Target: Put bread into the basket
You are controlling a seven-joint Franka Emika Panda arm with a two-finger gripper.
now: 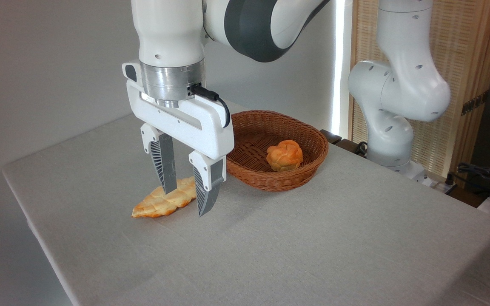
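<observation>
Golden braided bread (164,201), reddish-brown woven basket (300,176), orange bun (285,155), grey table (313,238).

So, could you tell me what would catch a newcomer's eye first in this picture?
The big white end effector hangs at centre left, its ribbed grey fingers straddling the right end of a flat braided bread that lies on the grey table. Just right of it sits the reddish wicker basket, which already holds a small round orange bun.

The tool (184,199) hides the bread's (160,204) right end (near finger covers it).
</observation>
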